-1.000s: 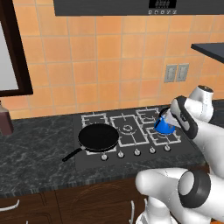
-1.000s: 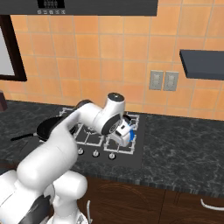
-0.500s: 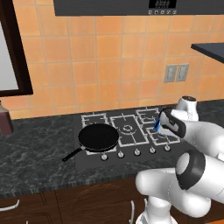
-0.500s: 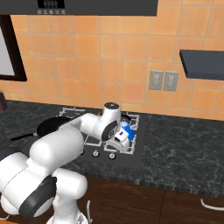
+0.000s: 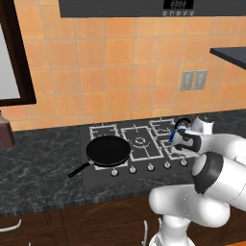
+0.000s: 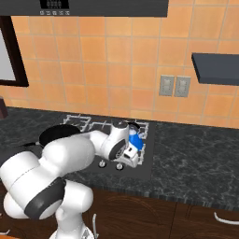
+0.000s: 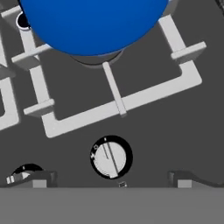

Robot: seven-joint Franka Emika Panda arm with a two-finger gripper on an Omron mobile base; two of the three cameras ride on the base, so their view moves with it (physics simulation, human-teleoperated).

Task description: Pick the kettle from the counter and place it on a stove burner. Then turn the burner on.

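Blue kettle (image 7: pixel 94 24) sitting on right stove burner grate (image 7: pixel 127 103); claw (image 7: pixel 111 179) apart, hovering above burner knob (image 7: pixel 110 157).

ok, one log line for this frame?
phase: going for knob | kettle: on front right burner grate | gripper: open, empty, over knob | frying pan: left burner

A: What's on the counter (image 5: pixel 43 178)?
B: One stove (image 5: pixel 139 144), one pan (image 5: pixel 108 150), one kettle (image 6: pixel 134 140).
A: Knobs?
B: Five along the stove's front (one knob (image 7: pixel 110 156) shows close in the hand view).
A: And on the wall?
B: Two outlets (image 6: pixel 174 86), side by side. One shelf (image 6: pixel 217 67) too.
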